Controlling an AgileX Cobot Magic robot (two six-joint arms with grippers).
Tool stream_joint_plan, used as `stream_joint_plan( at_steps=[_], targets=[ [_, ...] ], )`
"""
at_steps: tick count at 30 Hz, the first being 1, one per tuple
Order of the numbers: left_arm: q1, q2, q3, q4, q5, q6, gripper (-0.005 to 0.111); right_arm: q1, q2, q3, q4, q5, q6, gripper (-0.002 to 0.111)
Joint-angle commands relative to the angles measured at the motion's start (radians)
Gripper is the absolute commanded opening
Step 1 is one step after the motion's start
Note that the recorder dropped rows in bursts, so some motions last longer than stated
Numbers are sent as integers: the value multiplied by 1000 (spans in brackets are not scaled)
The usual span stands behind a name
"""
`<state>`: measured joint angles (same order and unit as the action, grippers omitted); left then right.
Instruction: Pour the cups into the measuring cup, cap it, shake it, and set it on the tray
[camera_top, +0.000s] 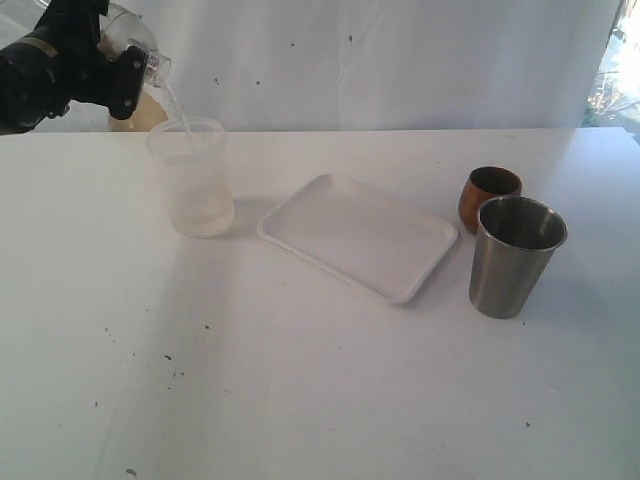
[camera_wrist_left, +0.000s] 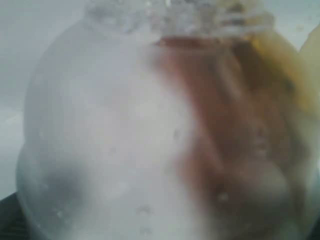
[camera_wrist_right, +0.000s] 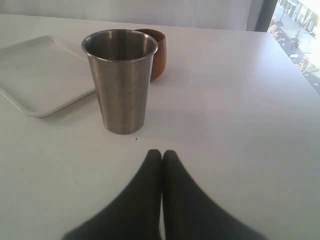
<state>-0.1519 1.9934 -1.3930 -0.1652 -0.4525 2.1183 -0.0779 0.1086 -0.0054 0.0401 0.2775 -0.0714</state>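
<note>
A clear bottle hangs tilted over the frosted translucent plastic cup (camera_top: 192, 180), a thin stream falling into it. The black left gripper (camera_top: 128, 72) clamps it, jaws spread wide. The right gripper (camera_wrist_right: 161, 159) is closed and empty near the tapered stainless-steel tumbler (camera_wrist_right: 120, 75). No writing is legible.

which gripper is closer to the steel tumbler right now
Right. The right gripper, shut, points at the steel tumbler from close by. The left gripper is far off past the tray, tipping a clear container over a plastic cup.
</note>
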Motion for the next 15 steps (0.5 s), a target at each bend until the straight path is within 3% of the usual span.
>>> stream_joint_plan(
  at_steps=[1,15],
  targets=[
    [0,-15,-17,45,-55,-6,0,1,-5,5,-6,-10,-3,0],
    [0,-15,-17,54,-55,-6,0,1,-5,5,-6,-10,-3,0]
  ],
)
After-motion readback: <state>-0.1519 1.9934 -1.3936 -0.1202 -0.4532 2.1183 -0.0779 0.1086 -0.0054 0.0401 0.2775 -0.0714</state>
